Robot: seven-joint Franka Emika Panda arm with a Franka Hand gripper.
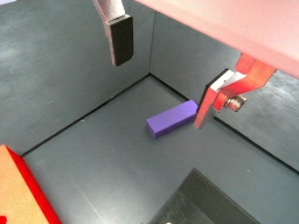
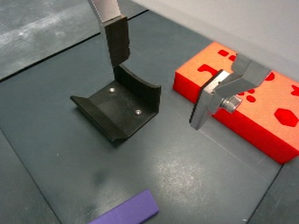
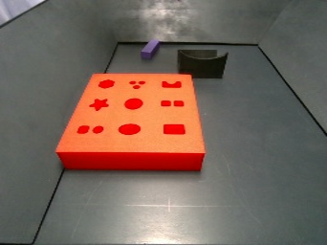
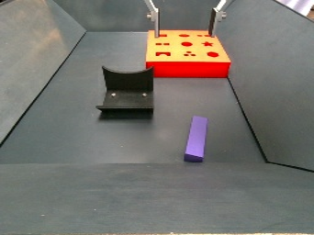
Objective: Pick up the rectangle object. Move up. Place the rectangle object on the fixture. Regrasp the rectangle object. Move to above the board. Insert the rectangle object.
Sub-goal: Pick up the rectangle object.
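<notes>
The purple rectangle object (image 4: 196,138) lies flat on the grey floor near a side wall, also seen in a wrist view (image 1: 172,119) and in a side view (image 3: 151,47). The dark fixture (image 4: 127,92) with its curved recess stands apart from it, off to one side. My gripper (image 4: 186,16) hangs high over the floor, open, with nothing between its fingers (image 2: 115,42). In both wrist views the gripper (image 1: 163,74) is well above the floor, and the fixture (image 2: 117,107) and the board (image 2: 239,96) lie below it.
Grey walls (image 3: 76,38) enclose the floor on all sides. The rectangle object lies close to the wall corner line (image 1: 117,101). The board's top carries star, circle, hexagon and rectangle cut-outs (image 3: 134,102).
</notes>
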